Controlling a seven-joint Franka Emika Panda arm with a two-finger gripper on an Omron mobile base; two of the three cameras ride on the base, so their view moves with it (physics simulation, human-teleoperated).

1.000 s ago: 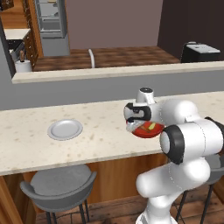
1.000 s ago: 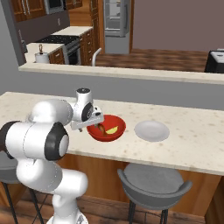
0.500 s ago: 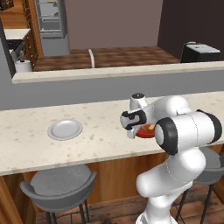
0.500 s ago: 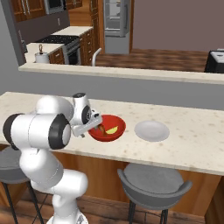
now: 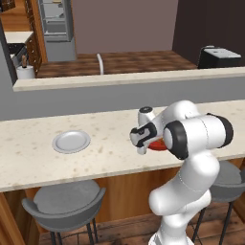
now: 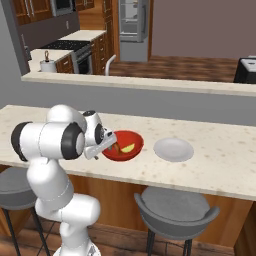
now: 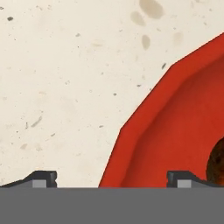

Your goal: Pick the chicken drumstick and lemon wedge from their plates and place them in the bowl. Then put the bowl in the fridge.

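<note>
The glossy red bowl (image 6: 131, 138) stands on the counter, with the yellow-green lemon wedge (image 6: 128, 148) and the dark brown chicken drumstick (image 6: 116, 148) inside it. In the hand view the bowl's rim (image 7: 144, 127) runs between my two tips, and the drumstick (image 7: 217, 164) shows at the right edge. My gripper (image 6: 109, 145) is open at the bowl's left rim, one tip over the counter and the other over the bowl's inside. From the left, the arm hides most of the bowl (image 5: 155, 144) beside the gripper (image 5: 142, 143). An empty light-grey plate (image 5: 71, 141) lies to the bowl's left, and an empty plate (image 6: 173, 149) to its right.
The steel fridge (image 6: 132, 20) stands far back across the kitchen, beyond a raised grey ledge (image 5: 119, 79) behind the counter. Grey stools (image 5: 64, 203) sit under the counter's front edge. A dark toaster (image 5: 217, 56) sits on the far right.
My hand has moved slightly down at the bowl's left rim. The elbow has swung round with it. The jaws stay open and the bowl has not moved.
</note>
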